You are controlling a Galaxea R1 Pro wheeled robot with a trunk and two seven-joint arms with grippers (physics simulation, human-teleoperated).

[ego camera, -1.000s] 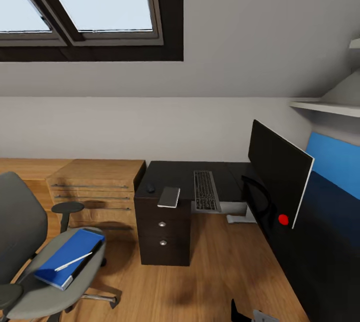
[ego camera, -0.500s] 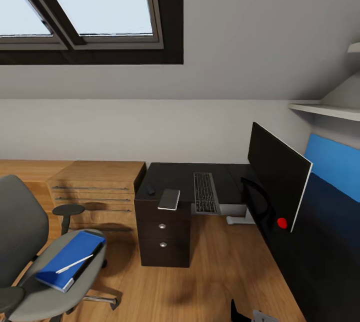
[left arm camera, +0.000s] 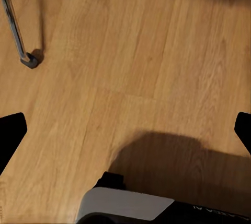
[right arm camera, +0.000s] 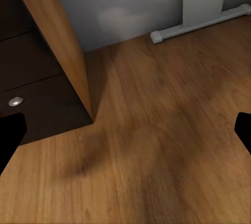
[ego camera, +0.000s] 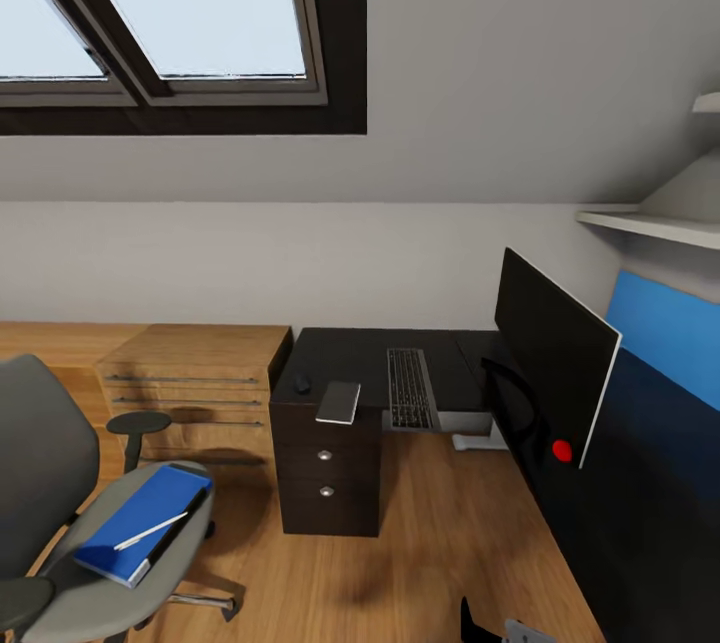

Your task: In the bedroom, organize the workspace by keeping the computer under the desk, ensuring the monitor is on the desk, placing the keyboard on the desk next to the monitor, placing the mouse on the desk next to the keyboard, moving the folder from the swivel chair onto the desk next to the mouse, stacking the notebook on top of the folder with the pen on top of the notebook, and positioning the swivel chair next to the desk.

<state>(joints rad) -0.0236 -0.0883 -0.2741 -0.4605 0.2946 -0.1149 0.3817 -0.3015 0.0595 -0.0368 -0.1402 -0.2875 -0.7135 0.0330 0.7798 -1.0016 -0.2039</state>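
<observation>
Since the earlier frames the whole head view had drifted a little, so the camera moved, not the things. Both pincers stood wide apart and held nothing: the left pincer point(left arm camera: 125, 130) over bare wooden floor point(left arm camera: 157, 51) near the chair casters, the right pincer point(right arm camera: 125, 130) over floor near the pedestal. On the swivel chair point(ego camera: 60, 513) lay the folder point(ego camera: 140, 523) with the pen point(ego camera: 150, 531) on it. The bench point(ego camera: 360, 353) carried the keyboard point(ego camera: 411, 388), notebook point(ego camera: 339, 402) and monitor point(ego camera: 552, 368).

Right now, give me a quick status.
Claws spread wide, holding nothing. Folder on chair, pen atop it. Notebook, keyboard on desk. Nothing blocking.
</observation>
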